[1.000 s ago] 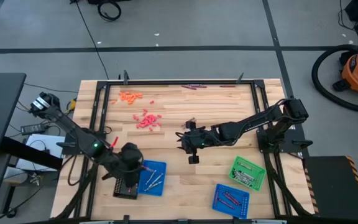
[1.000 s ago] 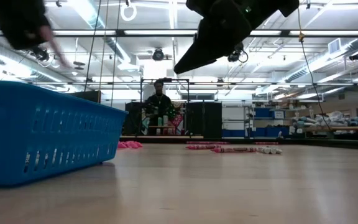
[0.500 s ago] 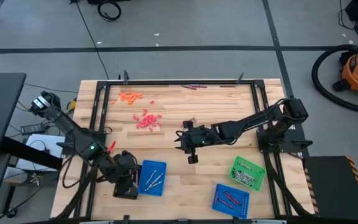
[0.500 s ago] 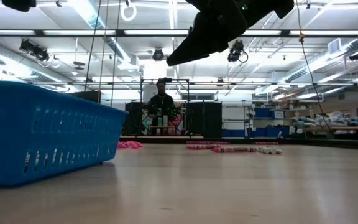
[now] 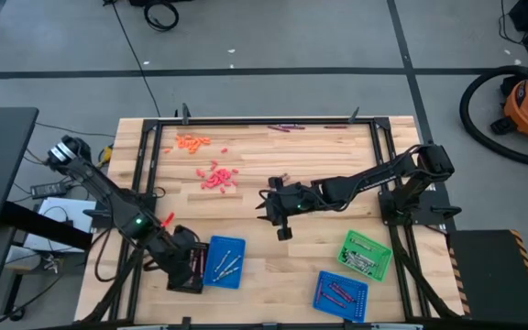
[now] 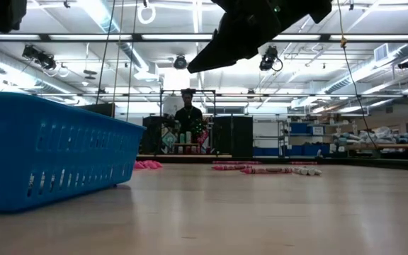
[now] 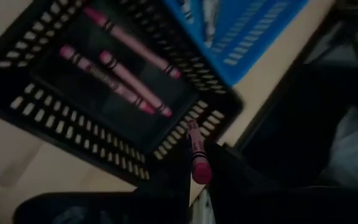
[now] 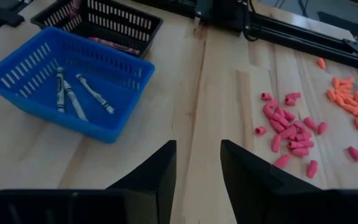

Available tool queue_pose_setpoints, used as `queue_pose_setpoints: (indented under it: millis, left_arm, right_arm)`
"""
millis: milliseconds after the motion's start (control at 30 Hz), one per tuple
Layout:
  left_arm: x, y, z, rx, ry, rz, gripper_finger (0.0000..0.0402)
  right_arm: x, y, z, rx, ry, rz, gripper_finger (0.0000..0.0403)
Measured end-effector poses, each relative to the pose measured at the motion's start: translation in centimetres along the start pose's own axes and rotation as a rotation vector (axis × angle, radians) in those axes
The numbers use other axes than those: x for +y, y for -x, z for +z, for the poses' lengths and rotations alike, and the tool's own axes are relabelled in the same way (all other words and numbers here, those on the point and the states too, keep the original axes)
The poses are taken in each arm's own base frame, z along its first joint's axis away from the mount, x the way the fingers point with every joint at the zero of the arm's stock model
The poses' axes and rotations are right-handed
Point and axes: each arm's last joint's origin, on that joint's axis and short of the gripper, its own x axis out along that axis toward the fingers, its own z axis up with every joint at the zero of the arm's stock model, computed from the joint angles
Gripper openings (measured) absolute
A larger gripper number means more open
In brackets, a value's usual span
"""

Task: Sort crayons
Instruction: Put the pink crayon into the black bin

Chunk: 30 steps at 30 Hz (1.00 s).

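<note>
My left gripper [image 5: 189,267] is shut on a red-pink crayon [image 7: 195,149] above the middle of the black tray's near side. That tray sits near the table's near left edge and has three red-pink crayons [image 7: 126,84] lying flat on its floor. Right beside it stands a blue tray [image 5: 225,261] holding silver-grey crayons [image 8: 73,90]. My right gripper [image 5: 278,218] hangs open over bare table at mid-table, its fingers [image 8: 160,171] around nothing. Loose red-pink pieces [image 5: 216,177] and orange pieces [image 5: 191,141] lie far left. My left gripper pinches the red-pink crayon by its near end [image 7: 200,172] between its two fingers. The fingers slant downward from above. The crayon's free end [image 7: 192,126] sticks out past them over the black tray's rim, lifted clear of it.
A green tray [image 5: 366,254] and a second blue tray [image 5: 341,293] with crayons stand near right. Dark crayons [image 5: 282,127] lie along the far edge. A black frame [image 5: 264,120] borders the table. In the low view, a person [image 6: 188,117] stands far behind it.
My left gripper has gone toward the table's near edge and a little down, from beside the blue tray's far left corner to over the black tray, rolling its wrist as it went, still shut on the crayon.
</note>
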Motion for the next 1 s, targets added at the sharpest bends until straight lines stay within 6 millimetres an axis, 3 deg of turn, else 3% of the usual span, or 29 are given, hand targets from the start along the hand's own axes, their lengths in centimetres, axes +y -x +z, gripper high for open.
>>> queue_pose_setpoints:
  millis: [267, 433, 633, 800, 1000]
  left_arm:
    - [0.2, -2.5, 0.8, 0.093, 0.021, 0.095, 0.0045]
    - [0.3, -3.3, 1.0, 0.147, 0.002, 0.116, 0.0083]
    - [0.4, -2.7, 1.6, 0.153, 0.008, 0.096, 0.0136]
    - [0.9, -1.7, 2.0, 0.123, 0.038, 0.115, 0.0158]
    - [1.0, -1.5, 2.7, 0.104, -0.031, 0.096, 0.0162]
  right_arm:
    - [-0.1, 0.0, 0.0, 0.002, -0.001, -0.001, 0.0132]
    - [-0.1, 0.0, 0.0, 0.003, -0.001, -0.001, 0.0132]
    - [-0.1, 0.0, 0.0, 0.003, -0.001, -0.001, 0.0132]
    - [0.0, -0.1, -0.2, 0.004, -0.001, -0.001, 0.0132]
    - [-0.5, -0.4, -2.4, 0.067, -0.009, -0.015, 0.0132]
